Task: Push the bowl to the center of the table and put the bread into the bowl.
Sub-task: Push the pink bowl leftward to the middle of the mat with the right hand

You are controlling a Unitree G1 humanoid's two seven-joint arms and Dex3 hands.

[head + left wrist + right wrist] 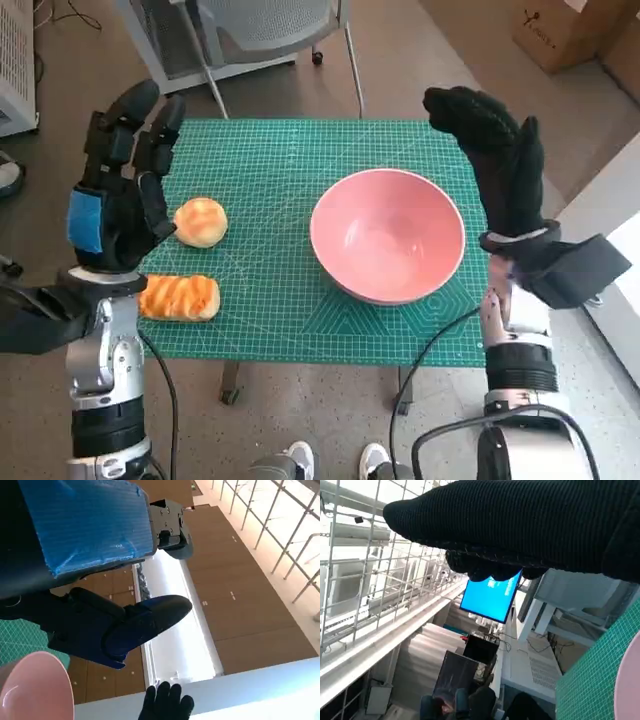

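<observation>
From the head view: pink bowl (388,235) toward the worktop's (270,150) right edge, just inward of the raised right hand (500,165), fingers spread and empty; round bread (200,221) just beside the left hand (120,190), likewise spread, empty. From the left wrist view: bowl rim (35,687) beyond black fingers (130,625). From the right wrist view: only glove (520,525), nothing held.

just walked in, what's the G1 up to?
Nothing is held yet. The pink bowl sits right of centre on the green mat, empty. The right hand is raised beside it, the left hand raised near the round bun; a long bread roll lies at the mat's near left edge.
</observation>
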